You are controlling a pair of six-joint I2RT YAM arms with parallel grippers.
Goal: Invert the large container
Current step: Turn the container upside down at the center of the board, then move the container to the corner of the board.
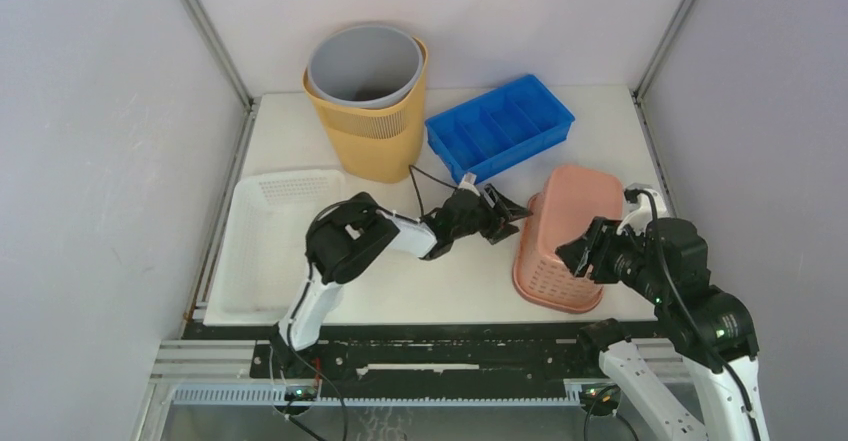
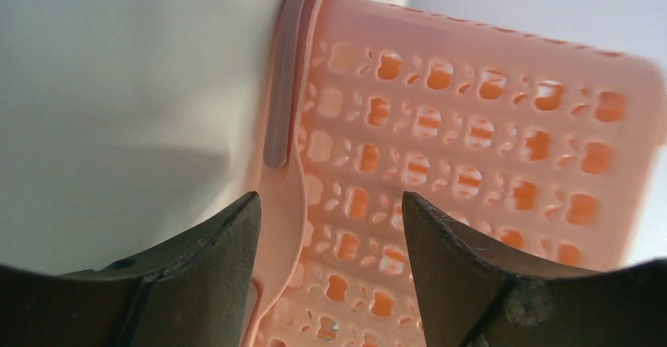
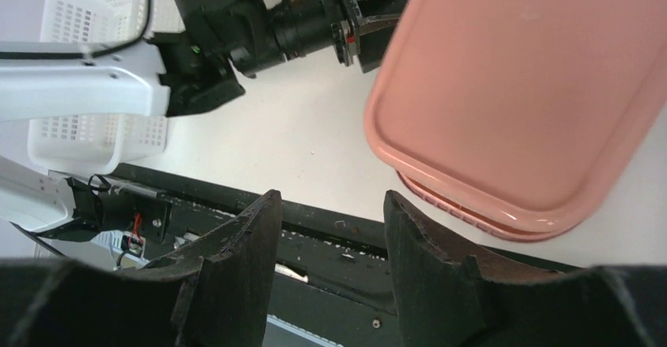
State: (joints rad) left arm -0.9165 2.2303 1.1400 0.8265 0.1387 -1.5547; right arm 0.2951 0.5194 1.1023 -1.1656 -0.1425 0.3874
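Note:
The large container, a pink perforated basket (image 1: pixel 565 236), lies bottom up on the right of the table. My left gripper (image 1: pixel 512 216) reaches it from the left. In the left wrist view the basket's wall (image 2: pixel 472 127) fills the right part of the picture. My left gripper (image 2: pixel 330 197) is open, and the basket's rim passes between its fingers close to the left finger (image 2: pixel 212 245), with a wide gap to the other. My right gripper (image 1: pixel 575 258) hovers at the basket's near left corner. In the right wrist view my right gripper (image 3: pixel 330 197) stands open and empty over the table's front edge, beside the basket's smooth bottom (image 3: pixel 535 87).
A yellow bin with a grey bin nested in it (image 1: pixel 370 111) stands at the back. A blue divided tray (image 1: pixel 500 126) lies right of it, just behind the pink basket. A white mesh basket (image 1: pixel 270 241) sits on the left. The black rail (image 1: pixel 450 356) runs along the front.

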